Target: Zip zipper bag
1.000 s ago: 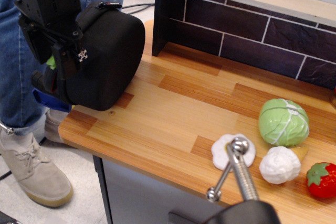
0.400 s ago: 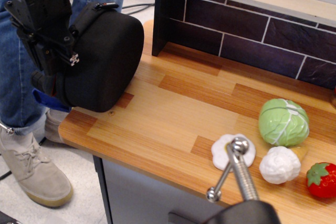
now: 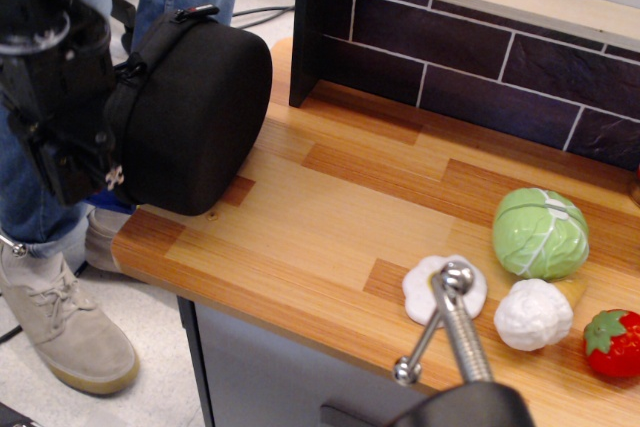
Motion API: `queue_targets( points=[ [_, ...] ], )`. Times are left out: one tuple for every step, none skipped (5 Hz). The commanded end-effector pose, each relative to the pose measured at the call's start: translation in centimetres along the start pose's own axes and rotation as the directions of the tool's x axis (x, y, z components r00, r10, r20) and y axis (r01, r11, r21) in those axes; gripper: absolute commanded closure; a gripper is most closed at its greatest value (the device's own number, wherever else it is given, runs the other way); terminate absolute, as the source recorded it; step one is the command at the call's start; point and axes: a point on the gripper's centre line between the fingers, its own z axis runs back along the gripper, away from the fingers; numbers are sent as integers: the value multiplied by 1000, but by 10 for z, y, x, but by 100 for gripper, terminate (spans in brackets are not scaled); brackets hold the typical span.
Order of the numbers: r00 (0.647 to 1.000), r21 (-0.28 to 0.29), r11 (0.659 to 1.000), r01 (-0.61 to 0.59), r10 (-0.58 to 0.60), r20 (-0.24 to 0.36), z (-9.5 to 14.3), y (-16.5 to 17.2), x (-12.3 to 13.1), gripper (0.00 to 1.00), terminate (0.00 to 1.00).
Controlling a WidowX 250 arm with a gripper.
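Note:
The zipper bag, a large black rounded fabric case, stands on its side at the left end of the wooden counter, its zipper rim facing left. A strap or handle shows on its top. My gripper, black and bulky, is at the bag's left rim, just off the counter's left edge, and covers that part of the rim. Its fingers merge with the dark bag, so I cannot tell whether they are open or shut. The lime-green pull tab and the red lining are hidden.
A green toy cabbage, a white toy ice cream cone, a red strawberry and a flat white piece lie at the right. A metal rod stands in the foreground. A dark tiled wall is behind. A person's jeans and shoe are at left.
My gripper has moved left and down along the bag's left rim. The green pull tab seen beside it one second ago is now covered. The bag has shifted slightly.

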Motion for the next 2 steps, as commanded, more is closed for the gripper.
queue_targets(
  points=[
    [997, -44, 997, -63, 65, 48, -46, -8, 4, 100, 0],
    [983, -41, 999, -31, 38, 179, -61, -5, 9, 100, 100]
  ],
)
